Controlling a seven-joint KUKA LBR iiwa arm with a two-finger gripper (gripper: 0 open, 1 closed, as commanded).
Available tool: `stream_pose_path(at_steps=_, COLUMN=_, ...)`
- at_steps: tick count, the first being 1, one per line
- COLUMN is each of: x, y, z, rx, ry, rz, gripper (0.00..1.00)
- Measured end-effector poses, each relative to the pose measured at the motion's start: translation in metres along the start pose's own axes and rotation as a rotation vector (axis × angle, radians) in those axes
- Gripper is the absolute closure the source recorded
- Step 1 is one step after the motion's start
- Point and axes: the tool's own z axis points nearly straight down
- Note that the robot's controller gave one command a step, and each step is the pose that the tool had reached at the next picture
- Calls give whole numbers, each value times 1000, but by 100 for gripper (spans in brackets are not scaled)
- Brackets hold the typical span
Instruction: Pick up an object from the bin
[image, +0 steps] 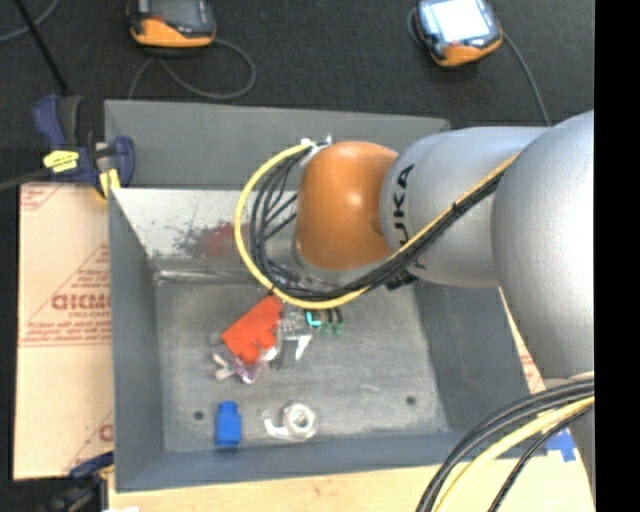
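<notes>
Gripper (296, 340) — beside angular orange block (250, 331)

The silver-grey arm (500, 200) bears an orange wrist cover (340, 205), looped black-and-yellow cables (262, 215) and KUKA lettering (398, 205).

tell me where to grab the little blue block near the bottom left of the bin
Take the blue block across its two long sides, about mid-length, coming straight down from above. It lies flat and alone on the bin floor, with bare metal on both sides; the clear ring beside it sits apart, so it should not interfere.
</notes>
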Motion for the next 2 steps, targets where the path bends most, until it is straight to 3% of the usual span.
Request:
stream_pose_path(at_steps=1, x=-2, y=0, z=-5, rx=-2, ry=-7, rz=5, gripper=100)
stream_pose_path(at_steps=2, x=-1, y=-3, z=-84, rx=-2, ry=-16, rz=20, gripper=100)
